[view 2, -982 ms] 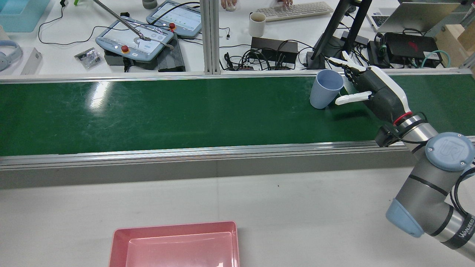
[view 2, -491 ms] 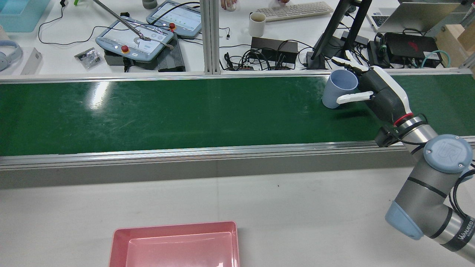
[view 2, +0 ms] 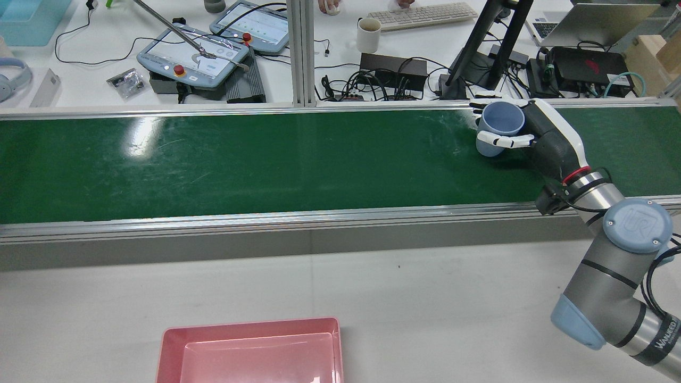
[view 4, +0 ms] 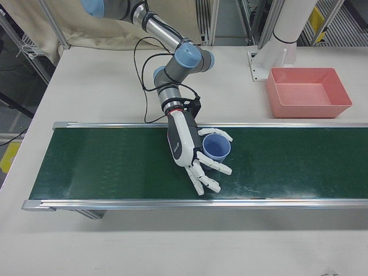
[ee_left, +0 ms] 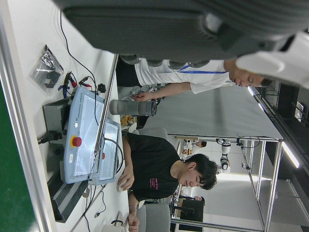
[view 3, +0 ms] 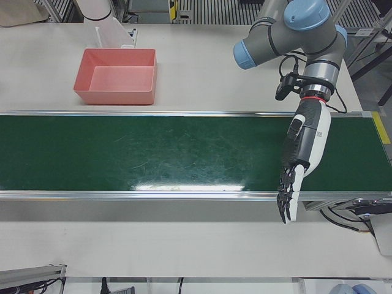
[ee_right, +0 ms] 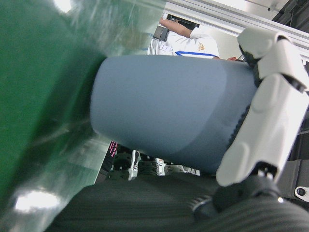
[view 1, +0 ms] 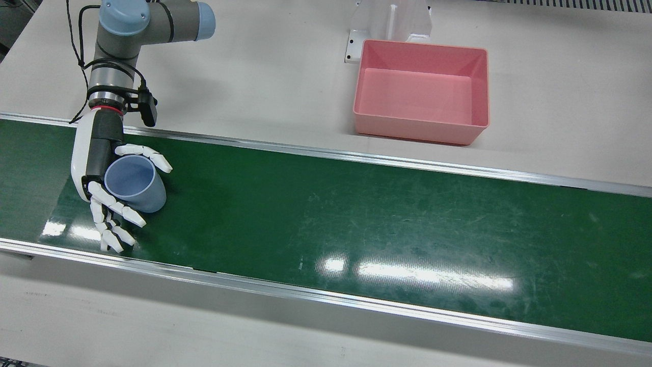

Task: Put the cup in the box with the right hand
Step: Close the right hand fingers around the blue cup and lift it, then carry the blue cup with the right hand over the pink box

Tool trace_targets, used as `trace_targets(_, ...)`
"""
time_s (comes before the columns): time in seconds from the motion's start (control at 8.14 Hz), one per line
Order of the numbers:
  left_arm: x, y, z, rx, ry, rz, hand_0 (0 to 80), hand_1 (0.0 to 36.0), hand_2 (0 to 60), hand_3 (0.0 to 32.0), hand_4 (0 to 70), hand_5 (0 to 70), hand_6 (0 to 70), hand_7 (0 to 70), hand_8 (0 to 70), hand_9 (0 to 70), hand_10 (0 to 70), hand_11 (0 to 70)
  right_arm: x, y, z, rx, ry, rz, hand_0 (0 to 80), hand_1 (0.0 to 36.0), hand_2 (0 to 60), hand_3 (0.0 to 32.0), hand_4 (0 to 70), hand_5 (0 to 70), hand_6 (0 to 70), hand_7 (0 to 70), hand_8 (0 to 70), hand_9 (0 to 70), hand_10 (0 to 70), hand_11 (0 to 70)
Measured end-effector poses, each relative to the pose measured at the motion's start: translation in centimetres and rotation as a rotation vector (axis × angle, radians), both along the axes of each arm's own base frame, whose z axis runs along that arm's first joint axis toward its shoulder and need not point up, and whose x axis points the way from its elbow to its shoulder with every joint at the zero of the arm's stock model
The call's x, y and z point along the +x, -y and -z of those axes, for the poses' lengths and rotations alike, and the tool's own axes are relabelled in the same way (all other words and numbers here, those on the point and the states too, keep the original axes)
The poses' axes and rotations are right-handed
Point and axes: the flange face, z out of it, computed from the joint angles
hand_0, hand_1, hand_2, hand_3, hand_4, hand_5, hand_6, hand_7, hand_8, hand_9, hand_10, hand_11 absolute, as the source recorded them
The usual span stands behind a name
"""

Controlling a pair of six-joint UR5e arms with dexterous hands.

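A pale blue cup (view 1: 136, 184) (view 2: 499, 127) (view 4: 215, 148) stands upright on the green conveyor belt (view 1: 356, 219), mouth up. My right hand (view 1: 102, 163) (view 2: 537, 135) (view 4: 187, 144) has it against the palm. The thumb and one finger wrap its sides, while the other fingers (view 1: 113, 232) stay stretched past it. In the right hand view the cup (ee_right: 169, 111) fills the frame under a white finger (ee_right: 263, 116). The pink box (view 1: 420, 130) (view 2: 250, 324) (view 3: 113, 95) sits on the white table, far from the cup. My left hand (view 3: 303, 147) hangs open over the belt's other end, holding nothing.
Aluminium rails (view 1: 326, 153) edge the belt on both sides. A white bracket (view 1: 389, 20) stands behind the box. Past the belt lies a desk with control tablets (view 2: 194, 58), a mug (view 2: 368, 34), a monitor stand (view 2: 487, 48) and cables. People sit there.
The cup has travelled right along the belt into my right hand. The thumb and fingers, spread before, have curled around it. The arm has shifted slightly forward.
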Motion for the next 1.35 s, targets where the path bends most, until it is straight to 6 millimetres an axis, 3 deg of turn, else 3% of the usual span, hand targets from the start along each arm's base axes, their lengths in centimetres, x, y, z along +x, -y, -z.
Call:
trace_targets(0.12, 0.0, 0.0, 0.0, 0.0, 0.0, 0.0, 0.0, 0.0, 0.0, 0.0, 0.0, 0.0, 0.0, 0.0, 0.0, 0.0, 0.0, 0.0, 0.1, 0.0, 0.0, -0.001, 0.002, -0.002, 47.4, 23.5, 60.0, 0.0, 34.6, 11.8, 21.5, 70.0, 53.0, 70.0, 17.0, 25.6)
trace_targets(0.25, 0.0, 0.0, 0.0, 0.0, 0.0, 0.0, 0.0, 0.0, 0.0, 0.0, 0.0, 0.0, 0.0, 0.0, 0.0, 0.0, 0.0, 0.0, 0.1, 0.0, 0.0, -0.002, 0.004, -0.004, 46.3, 22.8, 60.0, 0.0, 23.2, 13.8, 23.5, 70.0, 59.9, 70.0, 20.7, 30.9)
trace_targets(0.37, 0.0, 0.0, 0.0, 0.0, 0.0, 0.0, 0.0, 0.0, 0.0, 0.0, 0.0, 0.0, 0.0, 0.0, 0.0, 0.0, 0.0, 0.0, 0.3, 0.0, 0.2, 0.001, 0.011, -0.008, 45.5, 22.0, 60.0, 0.0, 18.8, 14.9, 24.5, 70.0, 63.2, 70.0, 24.9, 37.0)
trace_targets(0.61, 0.0, 0.0, 0.0, 0.0, 0.0, 0.0, 0.0, 0.0, 0.0, 0.0, 0.0, 0.0, 0.0, 0.0, 0.0, 0.0, 0.0, 0.0, 1.0, -0.1, 2.7, 0.037, 0.061, -0.032, 45.3, 24.4, 60.0, 0.0, 10.6, 14.0, 21.7, 67.2, 56.4, 70.0, 25.8, 38.8)
trace_targets(1.11, 0.0, 0.0, 0.1, 0.001, 0.0, 0.0, 0.0, 0.0, 0.0, 0.0, 0.0, 0.0, 0.0, 0.0, 0.0, 0.0, 0.0, 0.0, 1.5, -1.6, 9.5, 0.149, 0.136, -0.042, 45.9, 24.5, 60.0, 0.0, 15.8, 13.5, 21.6, 67.6, 54.9, 70.0, 25.5, 38.3)
trace_targets(1.35, 0.0, 0.0, 0.1, 0.002, 0.0, 0.0, 0.0, 0.0, 0.0, 0.0, 0.0, 0.0, 0.0, 0.0, 0.0, 0.0, 0.0, 0.0, -0.7, -2.9, 13.0, 0.207, 0.146, -0.011, 46.4, 24.6, 60.0, 0.0, 18.5, 13.4, 21.8, 68.7, 54.8, 70.0, 25.5, 38.3)
